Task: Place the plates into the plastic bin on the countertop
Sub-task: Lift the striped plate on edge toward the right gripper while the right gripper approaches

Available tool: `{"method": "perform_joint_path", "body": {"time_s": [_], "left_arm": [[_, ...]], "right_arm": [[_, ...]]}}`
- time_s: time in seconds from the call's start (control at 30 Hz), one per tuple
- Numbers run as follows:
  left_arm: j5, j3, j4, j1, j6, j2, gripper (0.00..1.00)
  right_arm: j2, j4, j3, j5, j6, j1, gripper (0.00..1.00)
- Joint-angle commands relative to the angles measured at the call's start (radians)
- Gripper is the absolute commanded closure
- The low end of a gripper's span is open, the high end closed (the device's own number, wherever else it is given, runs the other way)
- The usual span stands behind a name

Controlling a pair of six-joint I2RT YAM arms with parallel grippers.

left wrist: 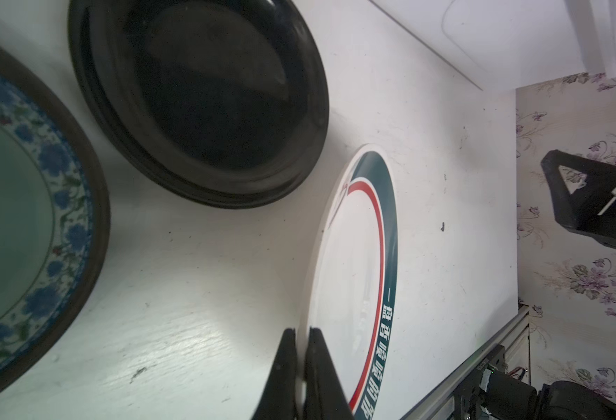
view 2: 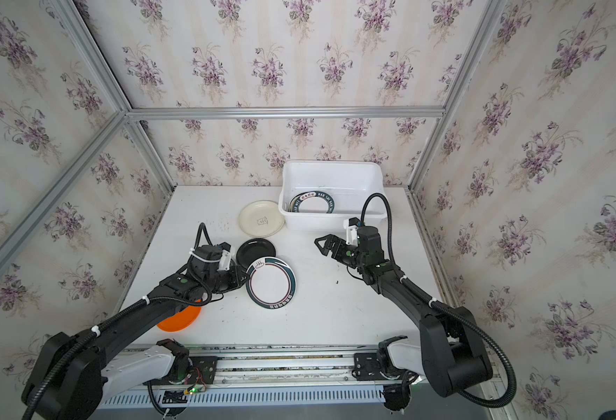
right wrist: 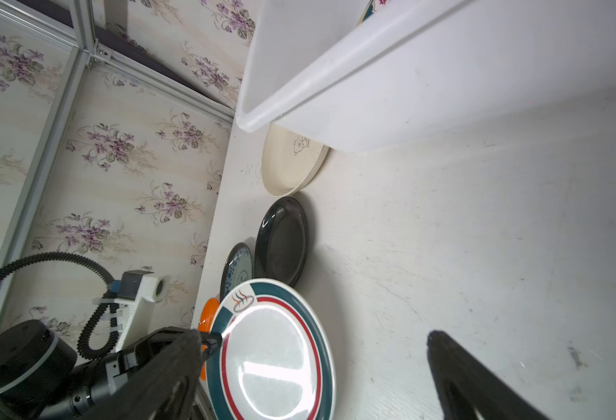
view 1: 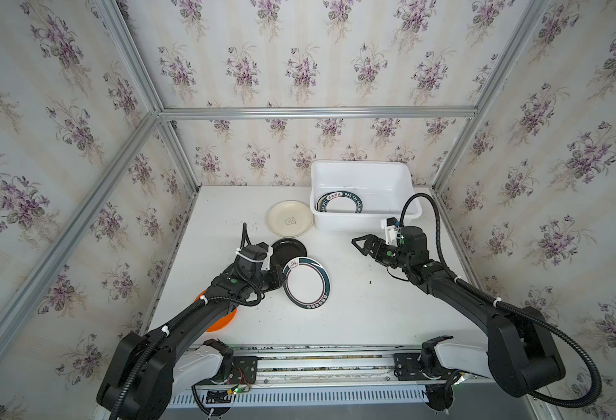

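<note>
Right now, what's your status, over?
Left gripper shut on teal-ringed plate, at rim. Right gripper open, empty. Black plate close beside; plastic bin holds a lettered plate.

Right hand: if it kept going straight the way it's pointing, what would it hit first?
Likely the cream plate or the black plate beside it; the right hand aims about between them, and its height is unclear.

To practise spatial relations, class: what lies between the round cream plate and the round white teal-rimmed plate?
The glossy black round plate lies there, as both top views show.
</note>
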Motion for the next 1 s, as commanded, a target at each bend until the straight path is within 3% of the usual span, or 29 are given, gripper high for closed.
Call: {"method": "perform_joint_path", "body": {"time_s": [0.0,0.47,0.67,0.97], "left_arm": [[0.02,0.031,0.024,-0.008,0.022,0.0,1.0],[0.002,0.189,0.14,-0.041,-0.022,0.037,1.0],[0.03,0.25,0.188,-0.081,-0.049,0.079,1.0],[0.023,0.334,0.249,-0.134,-0.043,0.186,1.0]], "right_arm": [[-0.007,-0.013,-0.006,0.025,-0.012,0.0,0.01],[-0.002,0.024,-0.063,0.016,0.022,0.001,0.02],[0.043,0.114,-0.089,-0.044,0.066,0.002,0.03],[0.097,0.254,-0.098,-0.097,0.148,0.002,0.16]]}}
